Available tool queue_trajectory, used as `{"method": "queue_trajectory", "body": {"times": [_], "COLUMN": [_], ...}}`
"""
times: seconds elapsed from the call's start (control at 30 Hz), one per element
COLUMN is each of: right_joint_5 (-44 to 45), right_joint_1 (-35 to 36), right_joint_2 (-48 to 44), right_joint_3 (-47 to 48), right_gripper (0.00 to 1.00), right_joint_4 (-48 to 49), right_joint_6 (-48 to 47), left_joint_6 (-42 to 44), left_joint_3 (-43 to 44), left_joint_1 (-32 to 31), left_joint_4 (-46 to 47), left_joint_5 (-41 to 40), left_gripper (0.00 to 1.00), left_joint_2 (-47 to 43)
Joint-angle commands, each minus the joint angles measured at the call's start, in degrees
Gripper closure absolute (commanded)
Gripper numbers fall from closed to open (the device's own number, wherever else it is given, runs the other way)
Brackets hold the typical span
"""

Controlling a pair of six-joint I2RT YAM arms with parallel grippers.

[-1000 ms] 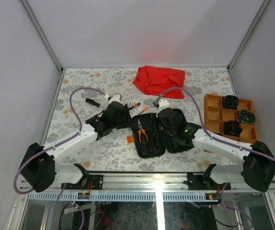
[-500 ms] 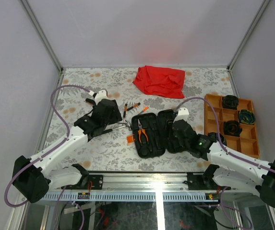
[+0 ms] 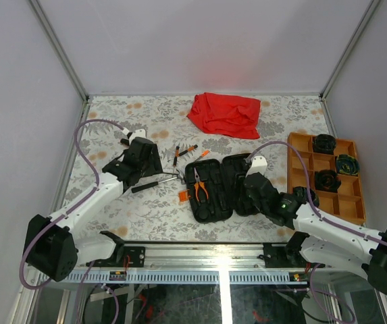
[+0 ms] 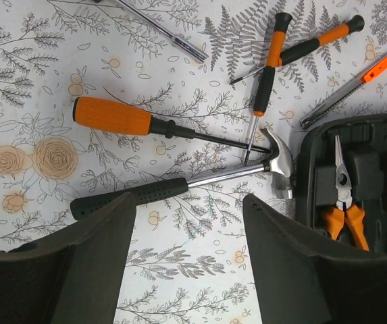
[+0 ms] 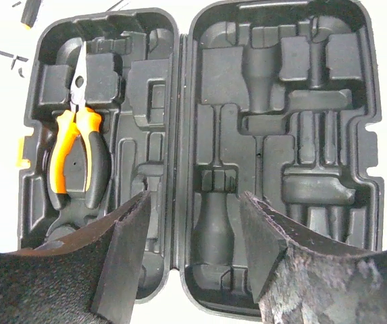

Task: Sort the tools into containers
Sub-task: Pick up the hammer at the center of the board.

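Note:
The black case (image 3: 221,186) lies open in the middle, with orange-handled pliers (image 3: 198,186) in its left half. Left of the case lie a hammer (image 4: 220,177), a thick orange screwdriver (image 4: 112,116), two thin screwdrivers (image 4: 271,61) and an orange-tipped blade tool (image 4: 345,91). My left gripper (image 4: 189,210) hangs open just above the hammer's black handle, holding nothing. Over the case's right half, the right gripper (image 5: 193,202) is open and empty above the moulded slots (image 5: 274,155). The orange tray (image 3: 301,162) stands at the right.
A red cloth (image 3: 223,113) lies crumpled at the back. Three of the tray's compartments hold dark round items (image 3: 327,179). A black-handled tool with a steel shaft (image 4: 159,27) lies beyond the thick screwdriver. Frame posts and walls close the table on three sides.
Both grippers have opened wider. The left one moved left, over the hammer. The right one moved right, over the case's right half.

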Motion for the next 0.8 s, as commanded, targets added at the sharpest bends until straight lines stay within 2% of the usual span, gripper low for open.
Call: {"method": "queue_trajectory", "body": {"times": [0.0,0.07,0.17,0.77], "right_joint_5": [-2.5,-3.9,-5.2,-7.2], "right_joint_1": [0.1,0.2,0.2,0.1], "right_joint_2": [1.0,1.6,2.3,3.3], "right_joint_3": [0.2,0.6,0.8,0.1], "right_gripper": [0.38,0.38,0.37,0.37], "right_joint_4": [2.1,2.1,2.1,2.5], "right_joint_6": [-1.5,-2.0,-2.2,-2.9], "left_joint_6": [4.1,6.0,7.6,8.5], "left_joint_3": [1.4,3.9,4.2,8.1], "left_joint_1": [1.3,2.0,2.1,0.8], "left_joint_4": [0.8,-2.7,-2.6,0.5], "left_joint_5": [2.5,5.4,8.8,12.0], "left_gripper": [0.36,0.37,0.39,0.37], "left_joint_2": [1.8,6.2,9.6,24.1]}}
